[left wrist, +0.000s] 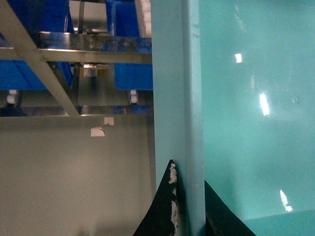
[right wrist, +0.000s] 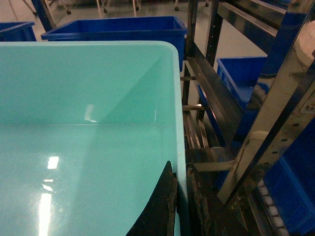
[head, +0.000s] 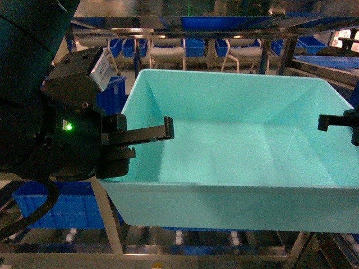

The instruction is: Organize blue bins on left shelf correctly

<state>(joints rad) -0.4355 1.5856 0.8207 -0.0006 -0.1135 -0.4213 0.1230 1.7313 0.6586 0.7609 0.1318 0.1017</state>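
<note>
The blue bin [head: 235, 145], a light turquoise tub with nothing inside, hangs level in front of the left shelf [head: 168, 246], held by both grippers. My left gripper [head: 140, 140] is shut on its left wall, with one finger inside and one outside. In the left wrist view the left gripper [left wrist: 188, 173] pinches the bin's [left wrist: 256, 123] rim. My right gripper [head: 336, 120] is shut on the right wall. The right wrist view shows the right gripper [right wrist: 179, 167] straddling the bin's [right wrist: 83, 98] rim beside a shelf upright [right wrist: 256, 147].
Darker blue ribbed bins sit on the rack: one low at the left [head: 56, 204], one behind the left arm [head: 112, 92], others beyond the tub [right wrist: 118, 29] and to its right [right wrist: 241, 73]. Steel crossbars [left wrist: 74, 54] and white rollers [right wrist: 268, 196] run close under and beside the tub.
</note>
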